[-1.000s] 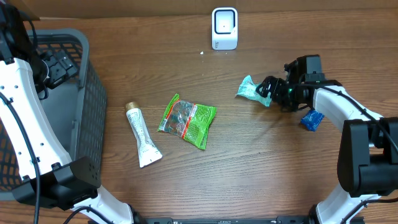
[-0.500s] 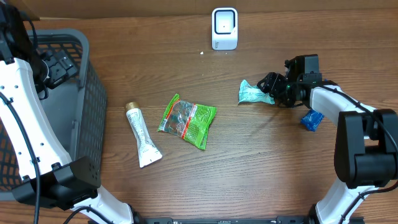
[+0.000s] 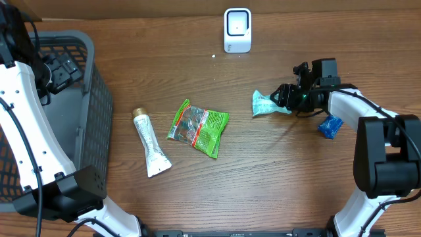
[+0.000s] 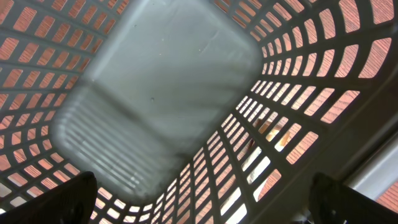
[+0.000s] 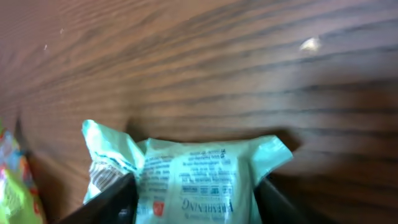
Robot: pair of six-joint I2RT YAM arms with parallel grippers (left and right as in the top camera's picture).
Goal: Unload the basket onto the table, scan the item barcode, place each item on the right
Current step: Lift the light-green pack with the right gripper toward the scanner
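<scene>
Counts: 1 scanner [image 3: 237,29], 1 teal packet [image 3: 265,104], 1 green bag [image 3: 197,127], 1 tube [image 3: 150,143], 1 blue item [image 3: 330,126], 1 basket [image 3: 92,105], 2 arms.

Right gripper [image 3: 284,99]: low over the counter [image 3: 263,184], at the packet's right end. In the wrist view the jaws are partway open and astride the packet, one finger [image 5: 115,199] on each side, right up against its edges. Can't tell if it's clamped. The packet lies flat on the counter, printed side facing the wrist camera, with the small text too blurred to read and no barcode I can make out. It is right of centre, well apart from the scanner, which stands upright at the back edge, near the middle.

Left gripper [image 4: 205,205]: spread wide, holding nothing, pointing down into the basket. The wrist view shows the lattice walls and grey floor, with the counter and tube visible through the holes.

Rest:
- Bag is mid-counter, flat and tilted.
- Tube is just left of the bag, not touching, with its cap toward the back.
- Blue item is by the right arm, near the packet but apart from it.
- Basket is at the far left edge, dark grey mesh.
- White speck [image 3: 214,56] sits near the scanner's left.

Surface: brown wood-grain counter, matte, with the grain running left-right. It fills the overhead view. Room beyond it can't be made out.
</scene>
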